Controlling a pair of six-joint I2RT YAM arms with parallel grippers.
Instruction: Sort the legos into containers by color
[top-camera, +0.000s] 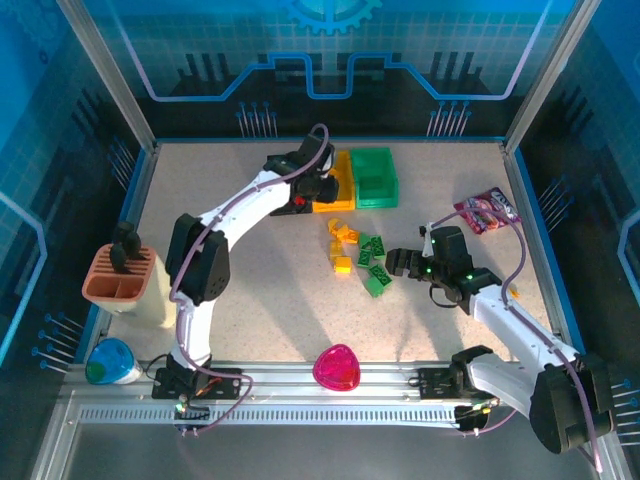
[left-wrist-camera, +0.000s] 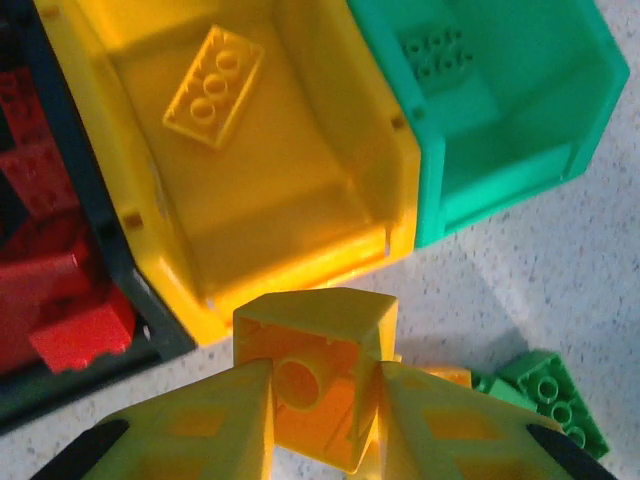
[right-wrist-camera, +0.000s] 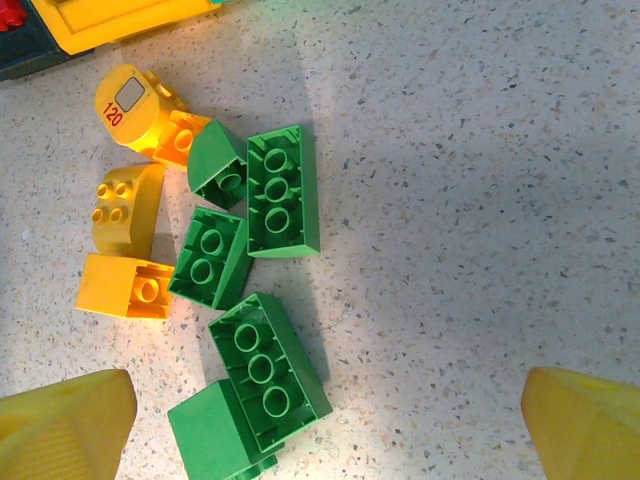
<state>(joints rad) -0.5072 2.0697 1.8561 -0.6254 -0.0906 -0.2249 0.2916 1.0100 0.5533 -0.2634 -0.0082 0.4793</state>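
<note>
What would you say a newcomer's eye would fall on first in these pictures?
First, the left gripper pinching a yellow brick close to the front of the yellow bin, which sits between the black bin and the green bin. Then the loose pile of green and yellow bricks in the middle of the table, with the right gripper open beside it.

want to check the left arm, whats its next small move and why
Probably ease the left gripper forward over the yellow bin and open: it pinches a yellow brick just short of that bin's near wall.
</note>
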